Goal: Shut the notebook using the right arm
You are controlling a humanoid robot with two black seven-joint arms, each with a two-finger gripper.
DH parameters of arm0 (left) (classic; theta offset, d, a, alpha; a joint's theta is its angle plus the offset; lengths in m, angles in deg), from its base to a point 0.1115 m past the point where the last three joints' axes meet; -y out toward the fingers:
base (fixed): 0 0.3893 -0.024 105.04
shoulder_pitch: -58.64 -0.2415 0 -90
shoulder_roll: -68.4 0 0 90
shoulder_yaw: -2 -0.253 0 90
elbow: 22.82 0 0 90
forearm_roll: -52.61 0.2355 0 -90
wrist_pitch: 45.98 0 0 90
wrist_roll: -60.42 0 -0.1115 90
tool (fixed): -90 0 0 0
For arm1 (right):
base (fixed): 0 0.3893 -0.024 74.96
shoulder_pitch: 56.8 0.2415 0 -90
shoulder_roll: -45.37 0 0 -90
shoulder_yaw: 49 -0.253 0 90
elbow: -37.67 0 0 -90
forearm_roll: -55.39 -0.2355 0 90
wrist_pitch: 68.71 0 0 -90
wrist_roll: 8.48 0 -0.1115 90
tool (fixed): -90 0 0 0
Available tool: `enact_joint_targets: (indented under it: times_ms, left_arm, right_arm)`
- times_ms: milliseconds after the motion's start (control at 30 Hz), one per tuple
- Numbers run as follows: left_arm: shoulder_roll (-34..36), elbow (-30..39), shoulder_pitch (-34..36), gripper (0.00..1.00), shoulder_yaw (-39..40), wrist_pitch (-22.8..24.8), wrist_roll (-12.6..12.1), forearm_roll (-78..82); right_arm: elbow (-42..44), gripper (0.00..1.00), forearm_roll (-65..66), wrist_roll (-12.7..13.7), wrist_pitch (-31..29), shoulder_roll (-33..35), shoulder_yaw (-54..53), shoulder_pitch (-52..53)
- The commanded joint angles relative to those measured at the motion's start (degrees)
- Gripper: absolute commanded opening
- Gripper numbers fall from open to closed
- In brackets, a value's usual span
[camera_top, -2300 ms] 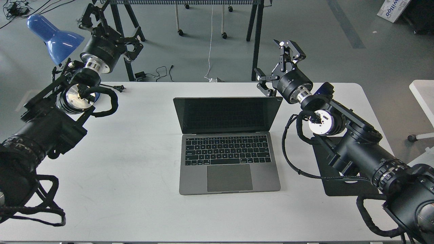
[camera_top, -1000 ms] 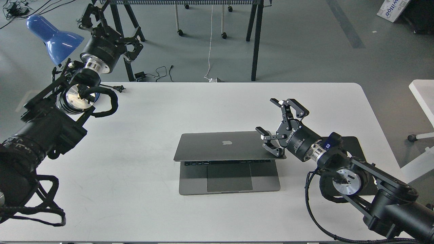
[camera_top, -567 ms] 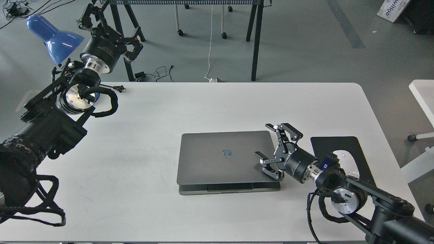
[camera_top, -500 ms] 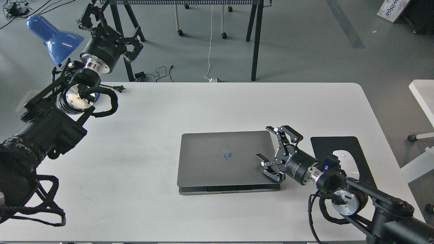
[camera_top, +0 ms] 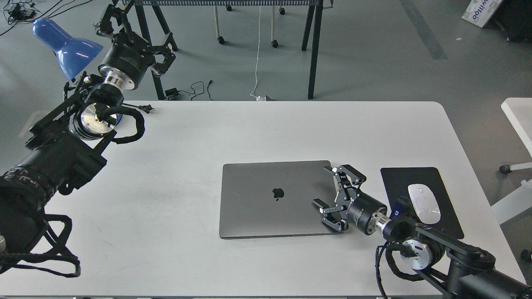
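The right gripper (camera_top: pixel 330 195) is hovering with its claws spread wide and gripping nothing, its fingers (camera_top: pixel 332 223) lying over the right edge of the notebook (camera_top: pixel 276 199), seemingly because it is pressing the lid flat rather than grasping it. The notebook is lying flat and shut at the middle of the white table (camera_top: pixel 249 133), logo facing up. Just right of it the black mouse pad (camera_top: pixel 399 178) is carrying a white mouse (camera_top: pixel 424 203). The left gripper (camera_top: pixel 124 25) is idling, raised off the table's far left corner by the blue lamp (camera_top: pixel 66 43); it is open
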Motion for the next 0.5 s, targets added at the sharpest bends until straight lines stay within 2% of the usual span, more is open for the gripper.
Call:
enact_joint_targets:
  times_ms: [0,467]
  left_arm:
    - [0.0,-0.02,-0.01,1.0,0.0,0.0,0.02,0.0]
    - [0.0,-0.02,-0.01,1.0,0.0,0.0,-0.07,0.0]
  right_arm:
    - [0.05,1.0,0.08,0.05,0.54,-0.05,0.33,-0.05]
    - [-2.85,1.0,-0.27,0.05,0.98,1.26,-3.08,2.58]
